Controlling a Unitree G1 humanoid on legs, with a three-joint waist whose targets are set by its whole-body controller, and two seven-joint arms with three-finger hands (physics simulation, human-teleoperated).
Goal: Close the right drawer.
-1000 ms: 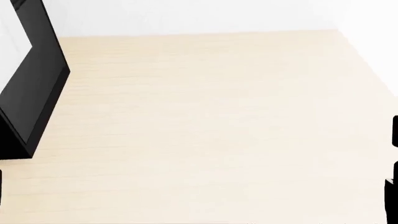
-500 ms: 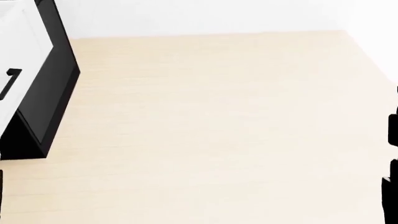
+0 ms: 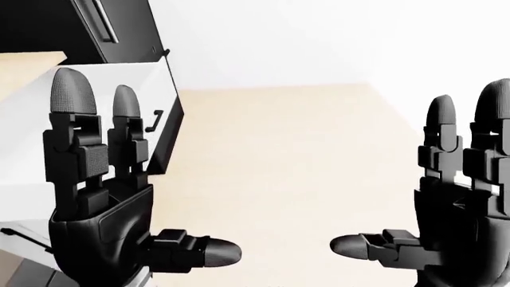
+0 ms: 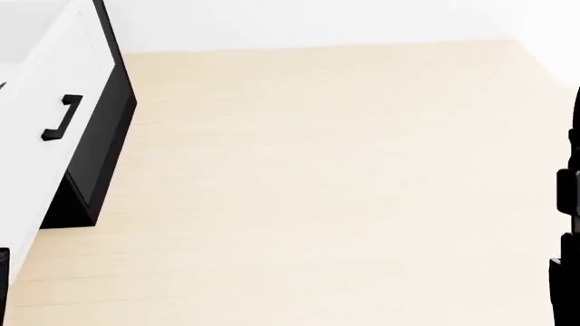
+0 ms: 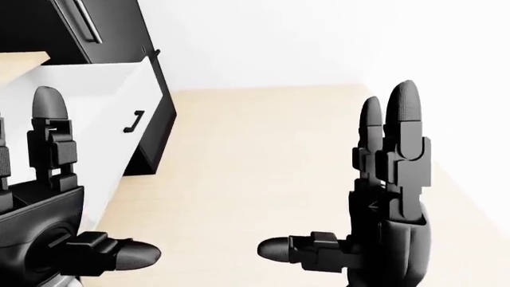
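A white drawer (image 3: 163, 113) with a small black handle (image 3: 157, 120) stands pulled out from the cabinet at the left of the left-eye view. It also shows at the left edge of the head view (image 4: 54, 109), with its handle (image 4: 60, 117). My left hand (image 3: 155, 179) is raised, open and empty, in front of the drawer's face and apart from it. My right hand (image 3: 399, 173) is raised, open and empty at the right, palm facing the left hand.
A black cabinet base (image 4: 95, 170) sits under the drawer. A black appliance front (image 3: 88, 27) with a bar handle hangs at the top left. Pale wood floor (image 4: 345, 190) runs to a white wall (image 3: 318, 42).
The whole head view has shifted: the cabinet slid right into the picture, so the camera turned left. The white drawer front and its handle came into view.
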